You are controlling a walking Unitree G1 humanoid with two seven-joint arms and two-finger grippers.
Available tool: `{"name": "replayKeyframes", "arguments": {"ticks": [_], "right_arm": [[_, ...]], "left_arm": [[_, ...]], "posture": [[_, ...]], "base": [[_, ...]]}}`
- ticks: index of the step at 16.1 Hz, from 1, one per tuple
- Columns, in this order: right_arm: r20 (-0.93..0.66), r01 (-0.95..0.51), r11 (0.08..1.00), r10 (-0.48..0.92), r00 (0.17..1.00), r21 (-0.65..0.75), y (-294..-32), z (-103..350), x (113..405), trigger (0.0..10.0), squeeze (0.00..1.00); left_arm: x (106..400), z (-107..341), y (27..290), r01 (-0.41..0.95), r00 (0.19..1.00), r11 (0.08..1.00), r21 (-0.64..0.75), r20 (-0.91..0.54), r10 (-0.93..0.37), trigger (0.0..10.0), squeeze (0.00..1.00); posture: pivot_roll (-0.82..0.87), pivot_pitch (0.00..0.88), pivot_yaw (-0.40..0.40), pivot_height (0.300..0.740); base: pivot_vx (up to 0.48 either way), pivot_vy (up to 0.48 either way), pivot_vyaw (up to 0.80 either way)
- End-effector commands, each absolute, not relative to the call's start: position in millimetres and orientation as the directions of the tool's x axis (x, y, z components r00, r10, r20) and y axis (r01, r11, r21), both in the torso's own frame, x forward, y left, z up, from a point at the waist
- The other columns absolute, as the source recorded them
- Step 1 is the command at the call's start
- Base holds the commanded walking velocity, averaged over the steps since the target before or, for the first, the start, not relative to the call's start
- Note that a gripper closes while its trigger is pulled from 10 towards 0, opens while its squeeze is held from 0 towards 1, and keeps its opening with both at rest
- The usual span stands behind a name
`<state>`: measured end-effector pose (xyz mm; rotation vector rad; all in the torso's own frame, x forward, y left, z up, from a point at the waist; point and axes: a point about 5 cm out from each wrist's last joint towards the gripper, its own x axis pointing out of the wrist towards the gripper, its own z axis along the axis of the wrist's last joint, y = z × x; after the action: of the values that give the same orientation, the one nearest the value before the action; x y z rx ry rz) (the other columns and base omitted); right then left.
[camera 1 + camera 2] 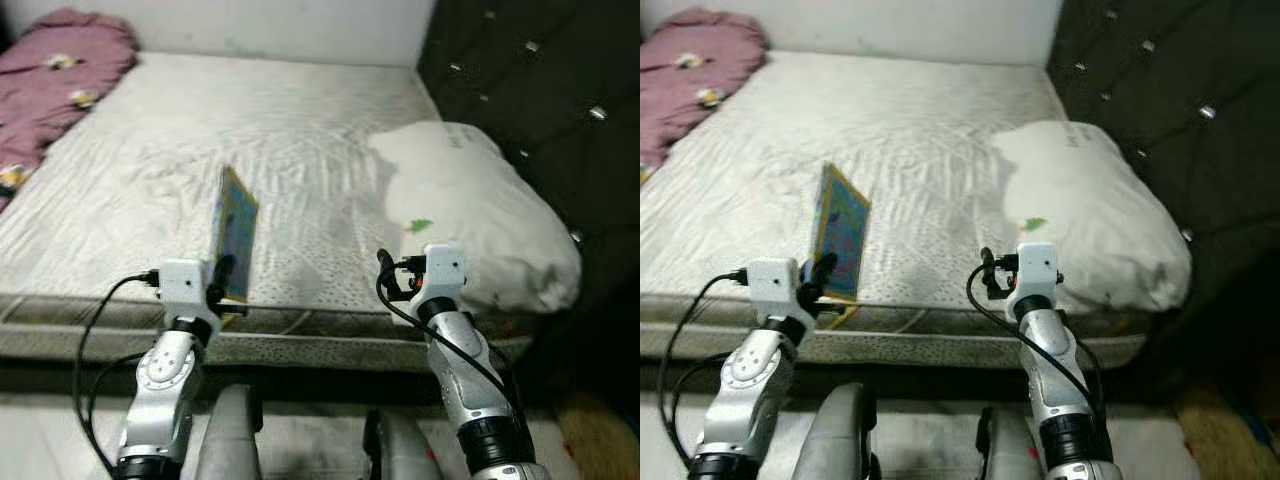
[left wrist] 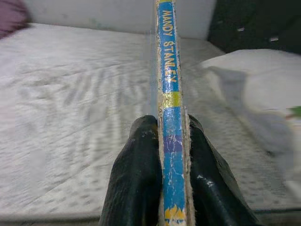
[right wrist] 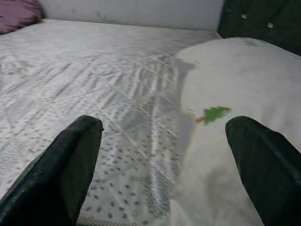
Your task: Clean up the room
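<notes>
Book in my left hand, standing on edge over the front of the bed

My left gripper [image 2: 171, 141] is clamped on a thin book [image 1: 235, 235], upright above the mattress [image 1: 300, 150] edge. The left wrist view shows the blue spine lettering; the head views show the cover. My right gripper [image 3: 164, 160] is spread wide, holding nothing, near the white pillow [image 1: 480, 210].

Head eyes down over the bed [image 1: 300, 150] — wrist cameras low, forward.

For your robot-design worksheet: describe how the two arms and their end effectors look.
Both arms are silver and jointed, each topped by a white boxy wrist block with looping black cables. The left end effector and right end effector have two long, rounded black fingers.
</notes>
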<state>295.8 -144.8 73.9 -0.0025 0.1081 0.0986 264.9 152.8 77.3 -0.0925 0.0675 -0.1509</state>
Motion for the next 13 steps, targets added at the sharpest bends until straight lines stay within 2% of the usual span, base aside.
{"name": "replayKeyframes", "arguments": {"ticks": [1,3,13], "right_arm": [[-0.093,-0.102,0.995,0.101,0.991,0.001,-145.1,79.7,299.7,10.0,0.00],[-0.094,-0.101,0.995,0.101,0.990,0.001,-144.8,79.4,299.6,10.0,0.00],[-0.098,-0.098,0.995,0.098,0.990,0.000,-143.9,78.7,300.7,10.0,0.00]], "left_arm": [[270.7,94.5,148.9,0.179,0.984,0.980,-0.085,0.018,-0.178,10.0,0.00],[270.1,94.3,147.5,0.199,0.980,0.975,-0.094,0.019,-0.199,10.0,0.00],[270.1,93.2,144.2,0.226,0.974,0.968,-0.105,0.010,-0.227,10.0,0.00]], "posture": [[-0.02,0.004,-0.027,0.634],[-0.03,0.009,-0.027,0.634],[-0.02,0.011,-0.024,0.634]], "base": [[0.000,0.000,0.00],[0.131,0.000,0.00],[0.300,0.000,0.00]]}}
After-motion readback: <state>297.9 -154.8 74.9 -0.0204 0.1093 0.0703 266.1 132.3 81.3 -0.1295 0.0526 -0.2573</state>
